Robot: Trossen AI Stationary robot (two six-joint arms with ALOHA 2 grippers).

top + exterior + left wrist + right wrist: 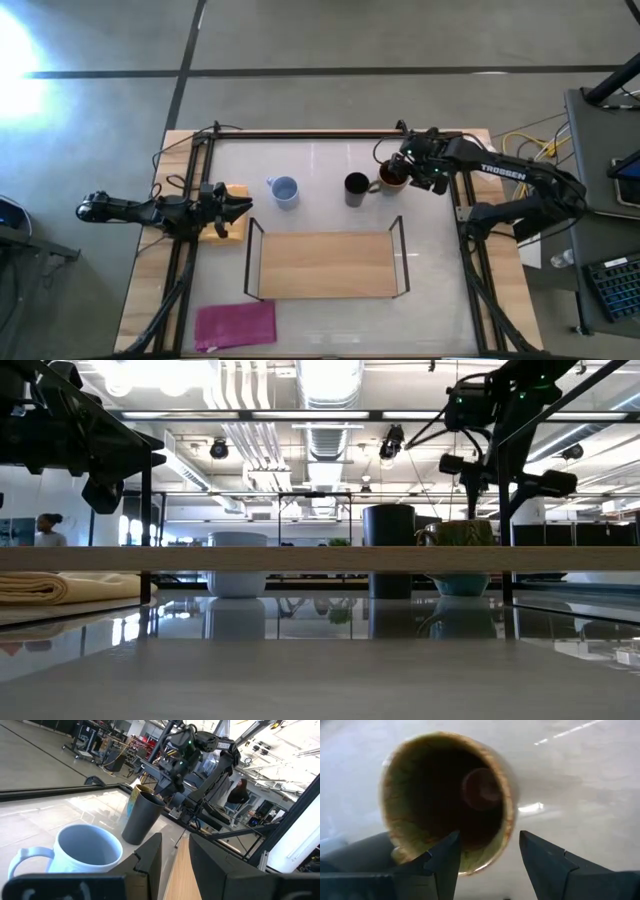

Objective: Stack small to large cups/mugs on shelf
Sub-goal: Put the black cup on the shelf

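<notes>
Three mugs stand in a row on the glass table, beyond the shelf's far edge: a light blue mug [284, 190], a black mug [356, 188] and a brown mug [393, 176] with a dark inside. The wooden shelf [325, 265] with black wire ends lies at the table's middle. My right gripper [412, 172] is open and points down over the brown mug [450, 800]; its fingers straddle the part of the rim nearest the camera in the right wrist view, and I see no touch. My left gripper [243, 207] is open and level, left of the blue mug [85, 852].
A folded yellow cloth [232, 215] lies under my left gripper at the table's left. A pink cloth [235, 325] lies at the near left corner. Black frame rails run along the table's left, right and far sides. A person [239, 792] stands in the room beyond.
</notes>
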